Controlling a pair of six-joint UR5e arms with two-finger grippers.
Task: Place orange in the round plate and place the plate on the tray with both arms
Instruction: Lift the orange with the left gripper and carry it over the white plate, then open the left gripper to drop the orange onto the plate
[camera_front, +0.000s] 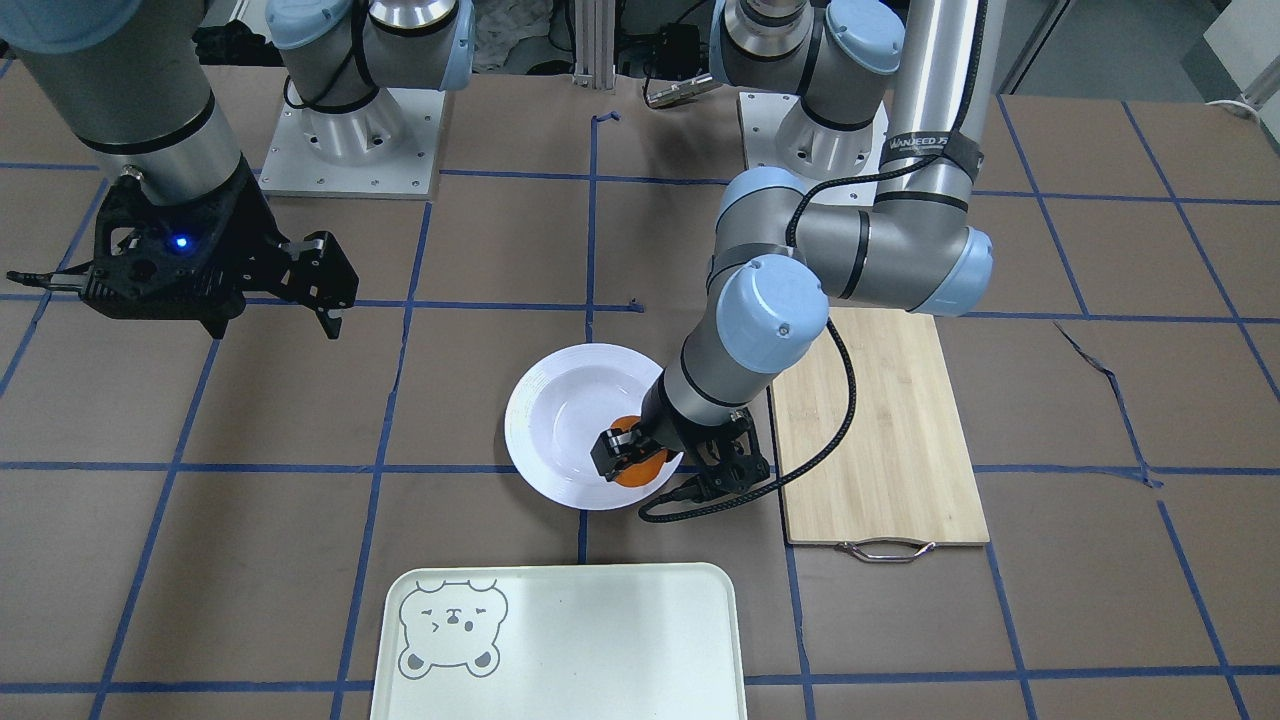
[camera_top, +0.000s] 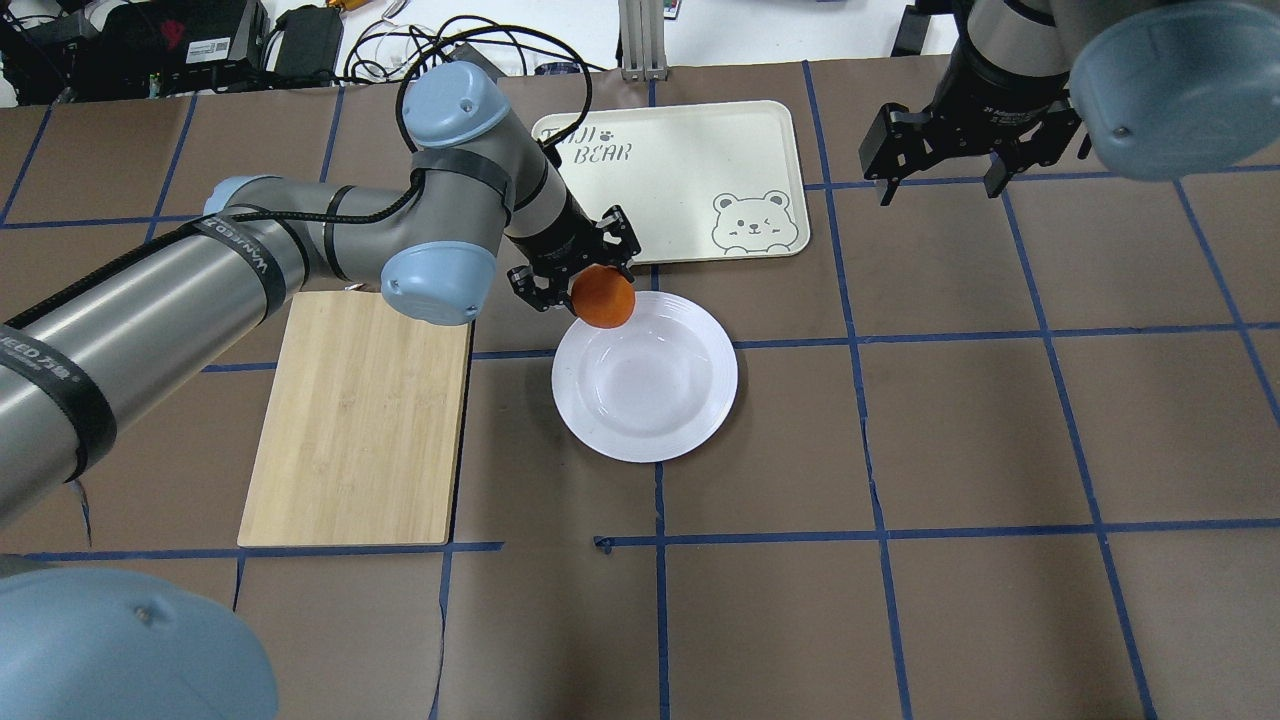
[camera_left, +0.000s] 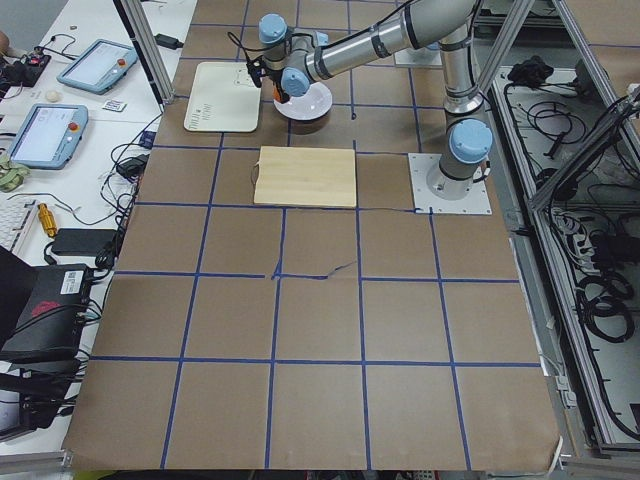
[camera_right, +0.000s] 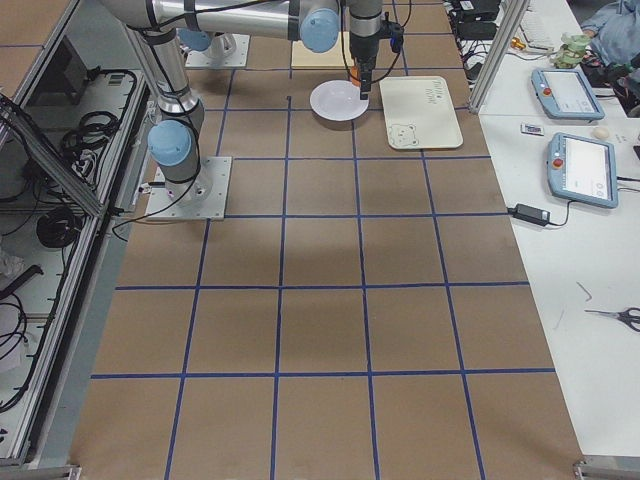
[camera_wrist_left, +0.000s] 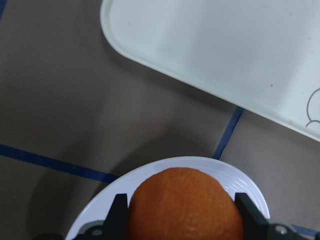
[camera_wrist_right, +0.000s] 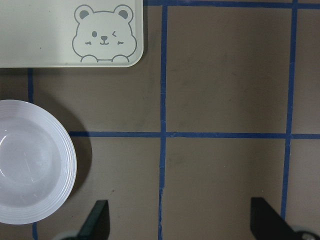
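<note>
Nearest me, on my left side, a bamboo cutting board (camera_top: 360, 415) lies flat on the brown table (camera_top: 900, 450) with its blue tape grid. It is just beside the round plate (camera_top: 690, 420) without touching it. The plate sits near the middle of the table, and its sunken centre holds nothing. Past it, close to its far rim but apart from it, lies the tray (camera_top: 680, 170), with its bear face (camera_top: 758, 222) at the corner toward my right. Nothing lies between plate and tray.

My left pincer (camera_top: 592, 284) reaches in over the board's far corner, with its fingers clamped on either side of the orange (camera_wrist_left: 185, 205). The orange hangs over the plate's far-left rim, on the tray side. I cannot tell whether it touches the rim.

My right pincer (camera_wrist_right: 182, 225) hovers well off to the right of the plate, fingers spread wide, holding nothing.
</note>
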